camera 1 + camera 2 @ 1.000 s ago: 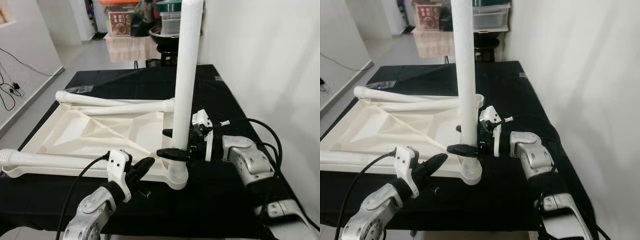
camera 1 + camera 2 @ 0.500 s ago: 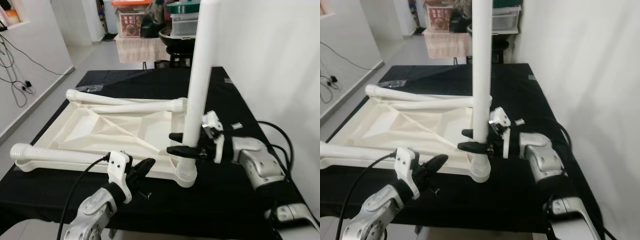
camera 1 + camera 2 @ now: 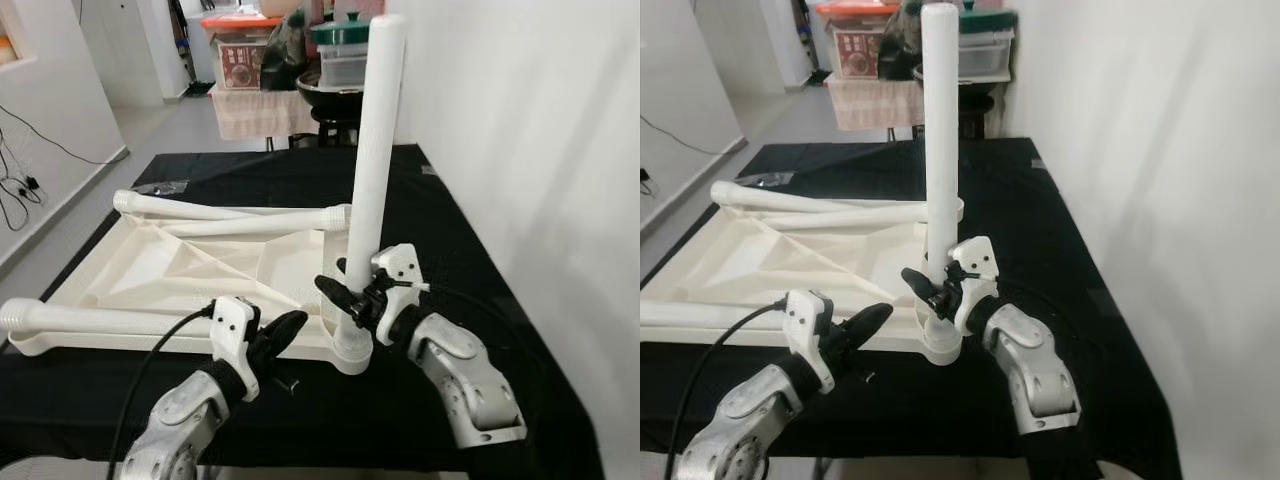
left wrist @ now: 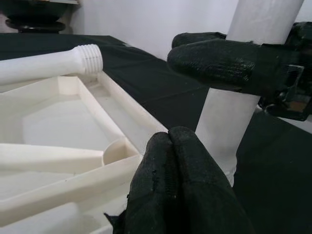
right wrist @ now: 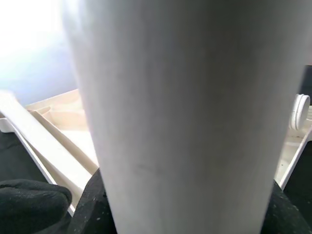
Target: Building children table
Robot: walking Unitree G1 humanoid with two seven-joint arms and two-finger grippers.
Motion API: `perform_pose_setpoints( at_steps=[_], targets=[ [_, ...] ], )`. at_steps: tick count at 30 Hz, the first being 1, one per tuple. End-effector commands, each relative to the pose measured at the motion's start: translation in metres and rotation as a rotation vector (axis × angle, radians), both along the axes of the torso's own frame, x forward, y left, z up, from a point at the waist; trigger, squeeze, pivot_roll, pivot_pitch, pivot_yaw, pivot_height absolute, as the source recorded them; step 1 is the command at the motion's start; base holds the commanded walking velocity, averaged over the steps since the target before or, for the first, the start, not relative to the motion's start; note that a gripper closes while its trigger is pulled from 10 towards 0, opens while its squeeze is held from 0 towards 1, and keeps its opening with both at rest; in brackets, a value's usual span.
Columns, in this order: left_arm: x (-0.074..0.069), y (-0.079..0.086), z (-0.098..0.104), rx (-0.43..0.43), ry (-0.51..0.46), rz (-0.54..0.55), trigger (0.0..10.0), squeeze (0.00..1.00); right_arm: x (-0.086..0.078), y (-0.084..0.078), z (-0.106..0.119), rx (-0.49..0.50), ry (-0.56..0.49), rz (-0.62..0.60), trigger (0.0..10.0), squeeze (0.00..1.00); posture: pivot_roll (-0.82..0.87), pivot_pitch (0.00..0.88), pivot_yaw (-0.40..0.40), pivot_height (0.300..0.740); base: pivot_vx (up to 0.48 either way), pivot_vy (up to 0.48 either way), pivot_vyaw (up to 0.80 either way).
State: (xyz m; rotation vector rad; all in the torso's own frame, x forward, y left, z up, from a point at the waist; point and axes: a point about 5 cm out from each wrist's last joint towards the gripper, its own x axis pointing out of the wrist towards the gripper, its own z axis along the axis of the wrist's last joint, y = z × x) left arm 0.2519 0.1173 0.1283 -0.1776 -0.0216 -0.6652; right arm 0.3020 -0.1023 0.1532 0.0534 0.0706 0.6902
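The white table top point(image 3: 190, 270) is laid upside down on the black cloth point(image 3: 450, 230), and an upright leg point(image 3: 372, 150) is stood in the corner socket point(image 3: 352, 352) nearest the robot. The right gripper point(image 3: 348, 296) is clamped around the lower part of that leg, just above the socket. The left gripper point(image 3: 283, 332) is held with its fingers point(image 4: 180, 190) pressed together on nothing, just beside the socket against the table top's near rim. Two more legs point(image 3: 240, 218) are lying across the table top beyond the socket, and another leg point(image 3: 100, 318) lies along its near edge. The leg in hand is probably being screwed home; it should be kept vertical over the socket and turned without side force, with the table top steadied by the left gripper so the thread is not crossed.
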Motion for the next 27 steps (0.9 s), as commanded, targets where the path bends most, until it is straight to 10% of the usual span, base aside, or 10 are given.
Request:
perform_pose_setpoints(
  at_steps=[1,4,5,8,10,16,17,19,20,27],
  targets=[
    [0.001,0.004,-0.001,0.000,0.009,0.021,10.0,0.00,-0.007,0.005,-0.029,0.060,0.190,0.014,0.0,0.00,-0.08,0.000,0.024,0.740,0.000,0.000,0.00],
    [0.002,0.004,-0.001,-0.004,0.007,0.027,10.0,0.00,-0.008,0.005,-0.029,0.071,0.203,0.028,0.0,0.00,-0.08,0.000,0.023,0.740,0.000,0.000,0.00],
    [0.002,0.004,-0.001,-0.003,0.009,0.022,10.0,0.00,-0.009,0.005,-0.028,0.066,0.209,0.041,8.1,0.00,-0.08,0.000,0.028,0.740,0.000,0.000,0.00],
    [0.002,0.003,-0.001,0.002,0.012,0.014,10.0,0.00,-0.013,0.008,-0.021,0.059,0.180,0.128,10.0,0.03,-0.07,0.000,0.030,0.740,0.000,0.000,0.00],
    [0.002,0.003,-0.002,0.007,0.015,0.011,10.0,0.00,-0.016,0.007,-0.012,0.021,0.112,0.263,10.0,1.00,-0.06,0.000,0.028,0.740,0.000,0.000,0.00],
    [0.001,0.002,-0.002,0.012,0.019,0.011,10.0,0.00,0.004,-0.017,0.007,-0.019,0.043,0.401,10.0,1.00,-0.05,0.000,0.021,0.740,0.000,0.000,0.00],
    [0.001,0.002,-0.003,0.012,0.021,0.006,10.0,0.00,0.009,-0.024,0.007,-0.052,0.048,0.441,10.0,0.33,-0.04,0.000,0.015,0.740,0.000,0.000,0.00],
    [0.001,0.001,-0.003,0.011,0.024,0.003,10.0,0.00,0.012,-0.029,0.007,-0.070,0.055,0.466,10.0,0.33,-0.04,0.000,0.012,0.740,0.000,0.000,0.00],
    [-0.001,0.000,-0.003,0.013,0.028,-0.007,10.0,0.00,0.018,-0.033,0.006,-0.086,0.074,0.503,10.0,0.00,-0.04,0.000,0.010,0.740,0.000,0.000,0.00],
    [-0.022,-0.008,-0.005,0.096,0.033,-0.125,10.0,0.00,0.034,-0.040,0.006,-0.106,0.130,0.585,8.8,0.00,-0.01,0.000,0.019,0.740,0.000,0.000,0.00]
  ],
)
